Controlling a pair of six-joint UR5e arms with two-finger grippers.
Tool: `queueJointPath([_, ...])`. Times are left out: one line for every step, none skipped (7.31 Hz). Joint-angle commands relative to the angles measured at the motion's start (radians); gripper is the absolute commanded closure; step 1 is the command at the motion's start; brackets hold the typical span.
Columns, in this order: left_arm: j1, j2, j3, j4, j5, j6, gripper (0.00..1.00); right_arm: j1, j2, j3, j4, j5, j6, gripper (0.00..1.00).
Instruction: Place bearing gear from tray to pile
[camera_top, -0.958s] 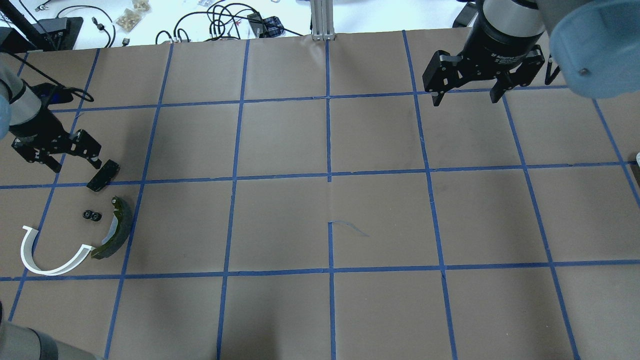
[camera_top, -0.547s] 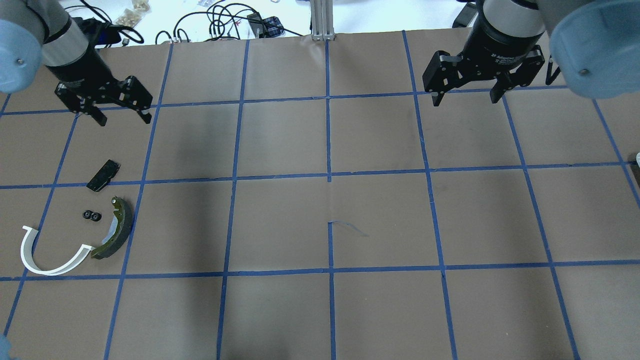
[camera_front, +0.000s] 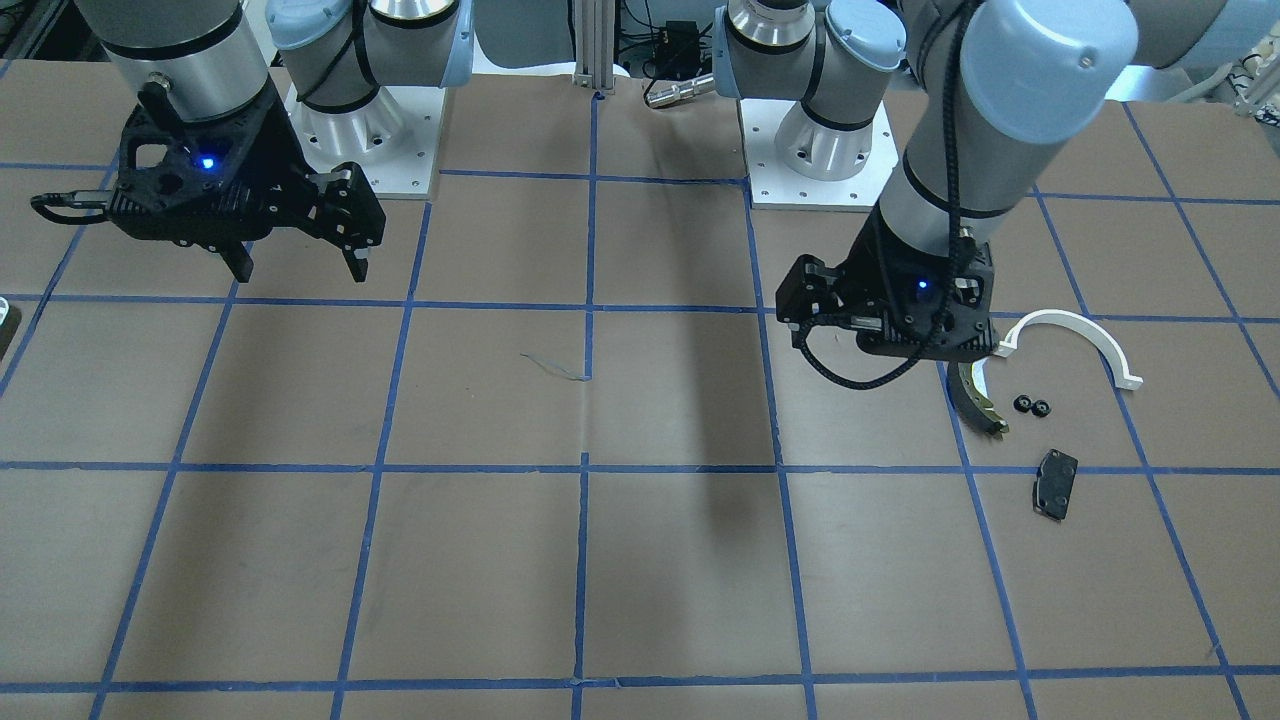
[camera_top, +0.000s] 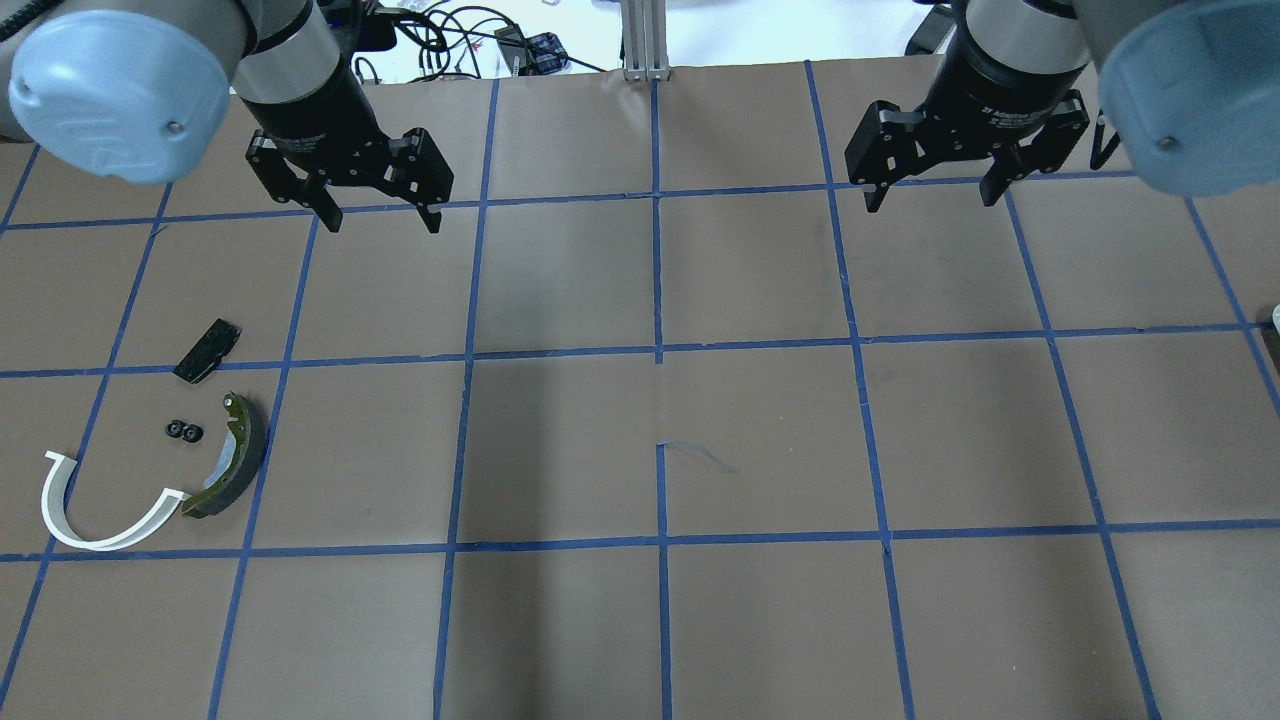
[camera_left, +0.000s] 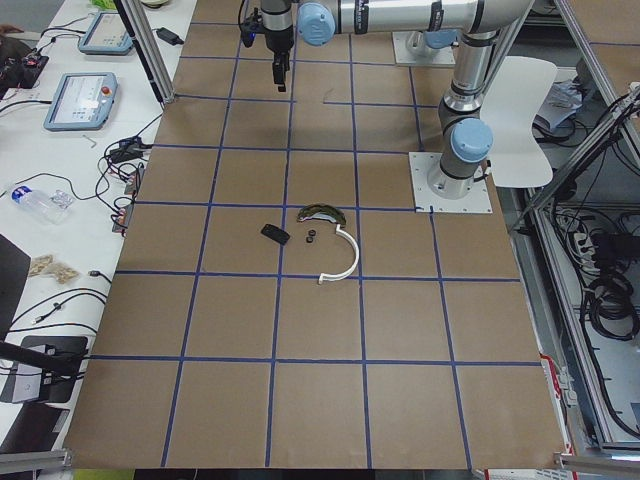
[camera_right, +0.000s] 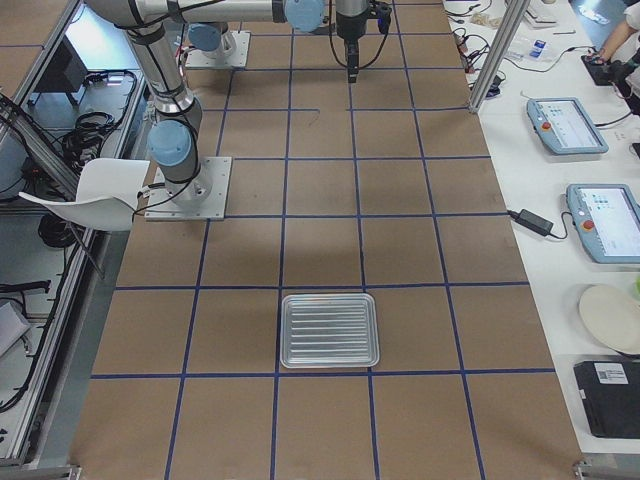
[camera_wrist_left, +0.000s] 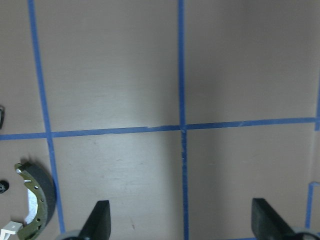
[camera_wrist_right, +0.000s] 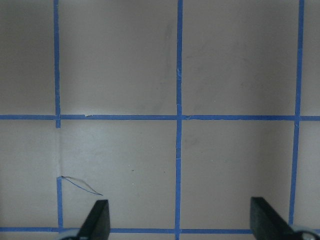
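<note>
Bearing gear (camera_top: 183, 431) lies in the pile (camera_front: 1058, 485), just beside brake shoe (camera_top: 232, 460), between brake pad (camera_top: 207, 350) and white bracket (camera_top: 95, 505); left gripper (camera_top: 382, 222) hangs well apart from it, fingers spread; right gripper (camera_top: 930, 200) likewise spread; ribbed metal tray (camera_right: 330, 296) sits far off toward the robot's right; lettering on the right gripper's body too small to read.

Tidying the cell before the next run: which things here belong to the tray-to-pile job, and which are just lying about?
Job: tray, brake shoe, white bracket, brake pad, two small black round parts, left end effector, right end effector.
Lying about: cables, control pendants, white chair.
</note>
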Motion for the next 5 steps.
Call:
queueJointPath([-0.017,0.025,-0.01,-0.003,0.0,-0.006,0.0,0.0,0.002,0.0,0.0,0.0,0.0,0.0])
queueJointPath([-0.017,0.026,-0.01,-0.003,-0.002,-0.006,0.0,0.0,0.002,0.0,0.0,0.0,0.0,0.0])
queueJointPath([-0.017,0.029,-0.013,-0.003,0.0,-0.006,0.0,0.0,0.002,0.0,0.0,0.0,0.0,0.0])
queueJointPath([-0.017,0.032,-0.013,-0.004,0.0,-0.007,0.0,0.0,0.002,0.0,0.0,-0.002,0.0,0.0])
queueJointPath([-0.017,0.038,-0.018,-0.007,0.0,-0.006,0.0,0.0,0.002,0.0,0.0,-0.002,0.0,0.0])
